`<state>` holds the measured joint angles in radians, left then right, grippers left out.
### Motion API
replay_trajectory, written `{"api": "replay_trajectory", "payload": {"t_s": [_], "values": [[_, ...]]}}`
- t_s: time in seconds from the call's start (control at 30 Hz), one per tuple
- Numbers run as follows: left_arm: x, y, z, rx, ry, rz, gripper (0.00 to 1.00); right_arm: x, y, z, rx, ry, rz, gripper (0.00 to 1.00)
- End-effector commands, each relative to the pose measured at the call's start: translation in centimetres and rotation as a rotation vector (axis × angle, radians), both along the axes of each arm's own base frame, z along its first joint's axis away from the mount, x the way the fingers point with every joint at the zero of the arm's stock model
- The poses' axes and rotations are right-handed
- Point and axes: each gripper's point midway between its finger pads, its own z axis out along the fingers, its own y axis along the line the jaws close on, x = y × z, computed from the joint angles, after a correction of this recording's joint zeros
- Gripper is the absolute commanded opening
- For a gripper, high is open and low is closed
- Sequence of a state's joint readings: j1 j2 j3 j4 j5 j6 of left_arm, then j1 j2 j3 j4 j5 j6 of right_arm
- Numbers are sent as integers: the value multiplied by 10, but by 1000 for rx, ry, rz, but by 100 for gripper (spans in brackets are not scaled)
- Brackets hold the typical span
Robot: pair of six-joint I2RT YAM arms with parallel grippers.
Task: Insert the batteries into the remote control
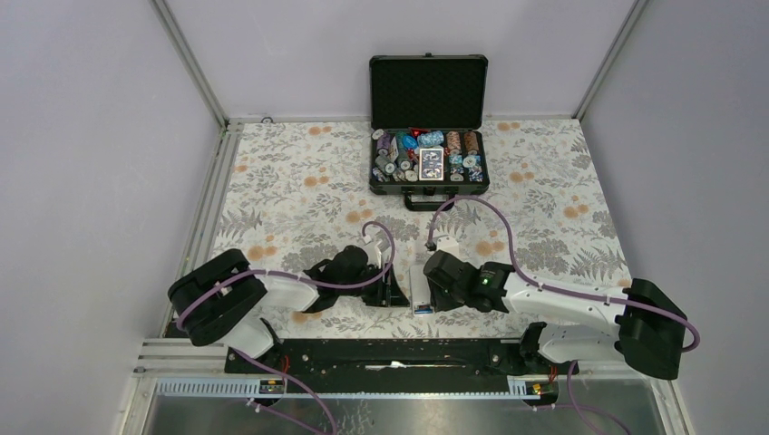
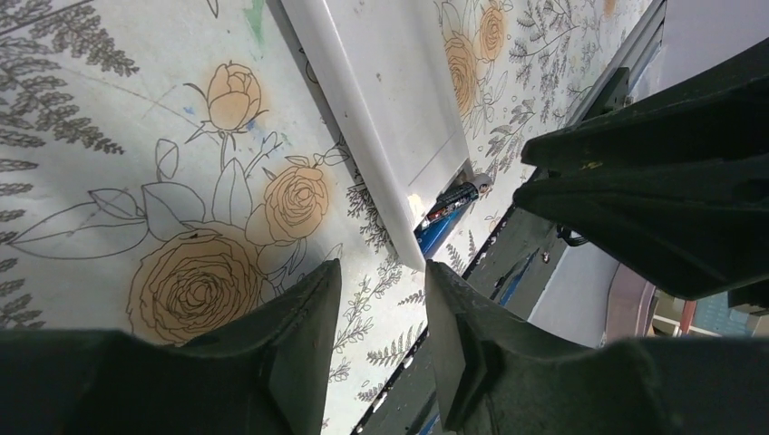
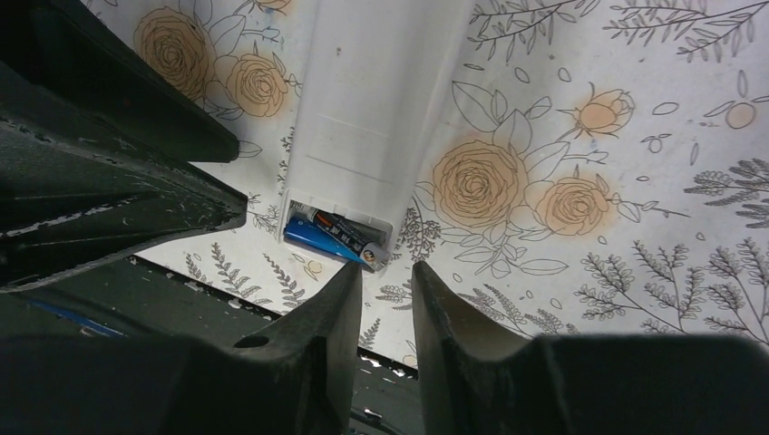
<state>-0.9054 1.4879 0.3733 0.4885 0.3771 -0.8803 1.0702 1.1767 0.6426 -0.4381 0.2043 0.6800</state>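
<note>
The white remote control (image 1: 419, 283) lies back up on the flowered cloth between my two grippers; it also shows in the left wrist view (image 2: 399, 100) and the right wrist view (image 3: 367, 109). Its battery bay at the near end is uncovered. Two batteries (image 3: 334, 237), one blue and one dark, lie in the bay; the dark one's tip pokes out past the edge. They also show in the left wrist view (image 2: 451, 203). My left gripper (image 2: 381, 272) is open and empty, just left of the remote's near end. My right gripper (image 3: 385, 272) is narrowly open and empty, just short of the batteries.
An open black case (image 1: 428, 127) with poker chips and cards stands at the back middle. A black rail (image 1: 390, 353) runs along the near table edge just in front of the remote. Grey walls close in both sides.
</note>
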Motion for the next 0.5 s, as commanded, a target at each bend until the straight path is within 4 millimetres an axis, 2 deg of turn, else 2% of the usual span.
{"api": "replay_trajectory", "payload": {"t_s": [0.0,0.33,0.47], "values": [[3,-14,10,-42,-16,-24,44,-1,11,-2,46,31,-15,33],[3,-19,9,-43,-13,-29,40,-4,12,-7,36,53,-13,23],[2,-20,9,-41,-11,-32,39,-3,10,-10,22,57,-18,22]]}}
